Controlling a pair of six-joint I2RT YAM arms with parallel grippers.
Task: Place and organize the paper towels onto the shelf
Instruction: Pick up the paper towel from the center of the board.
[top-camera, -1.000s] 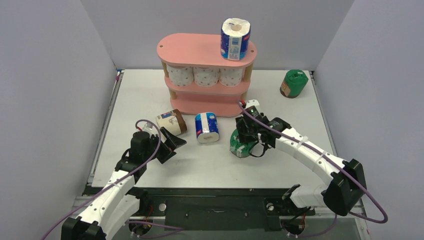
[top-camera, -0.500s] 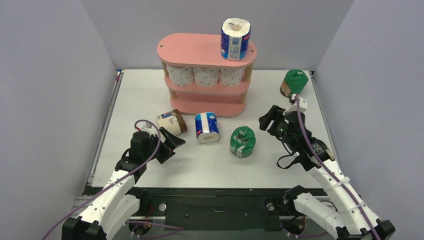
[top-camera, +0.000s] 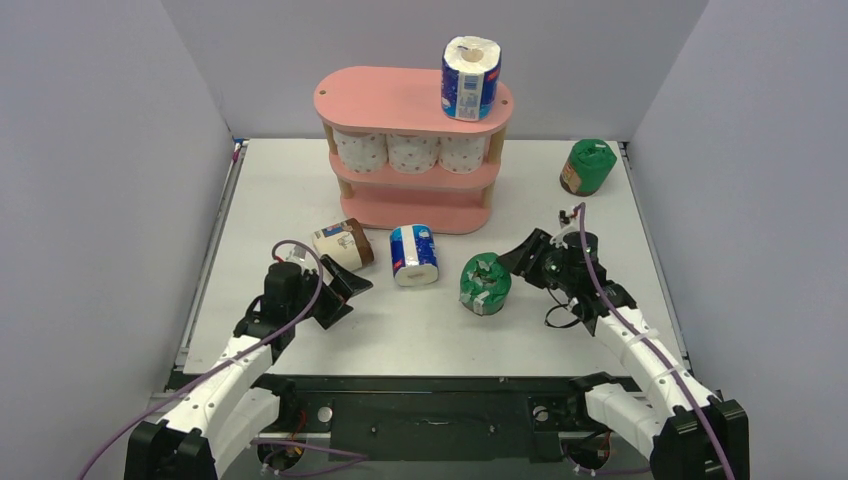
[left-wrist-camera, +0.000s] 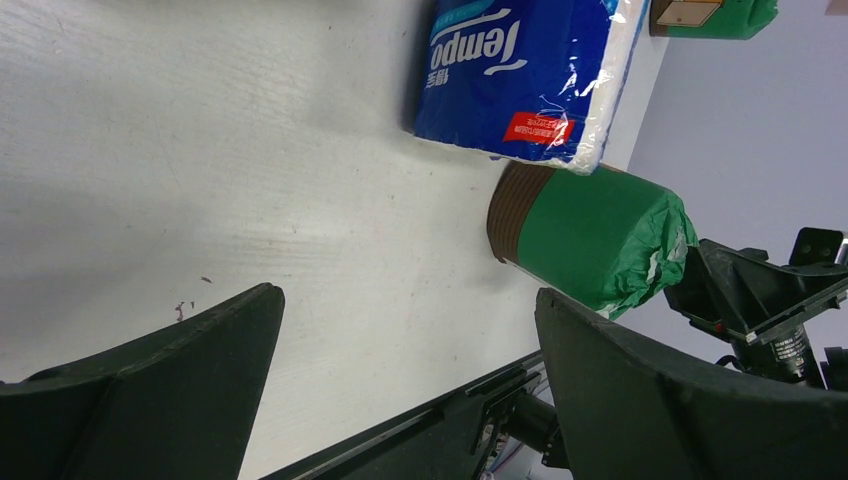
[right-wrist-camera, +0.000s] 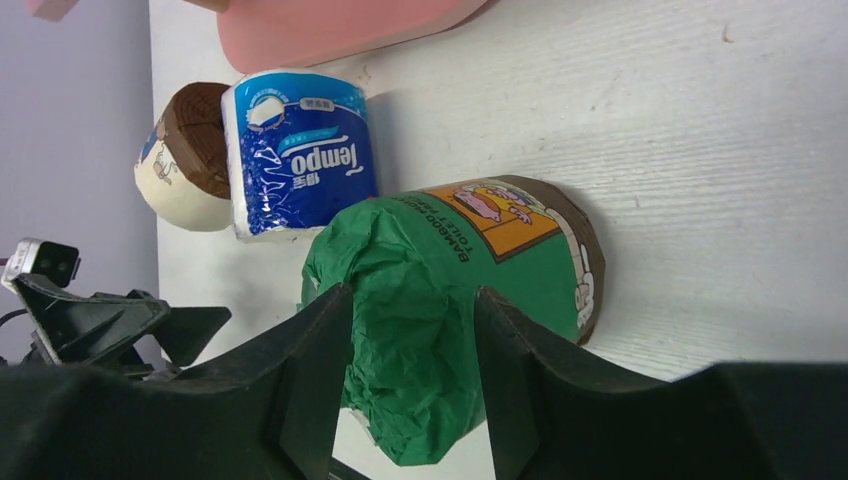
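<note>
The pink shelf (top-camera: 400, 100) stands at the back. A blue-and-white roll (top-camera: 471, 78) stands on its top board, and three white dotted rolls (top-camera: 412, 152) fill the middle tier. On the table are a beige-and-brown roll (top-camera: 343, 244), a blue-and-white roll (top-camera: 414, 255) and a green roll (top-camera: 486, 284). My right gripper (top-camera: 522, 256) is open just right of the green roll, whose crumpled end (right-wrist-camera: 450, 300) shows between my fingers (right-wrist-camera: 320, 340). My left gripper (top-camera: 350, 298) is open and empty, left of the blue roll (left-wrist-camera: 520, 70).
A second green roll (top-camera: 587, 166) stands at the table's far right corner. Grey walls close in the left, right and back sides. The shelf's bottom tier (top-camera: 410, 210) faces the lying rolls.
My right gripper left the green roll, swung away to the right, then came back beside the roll's top. The green roll stayed put. The left arm has not moved.
</note>
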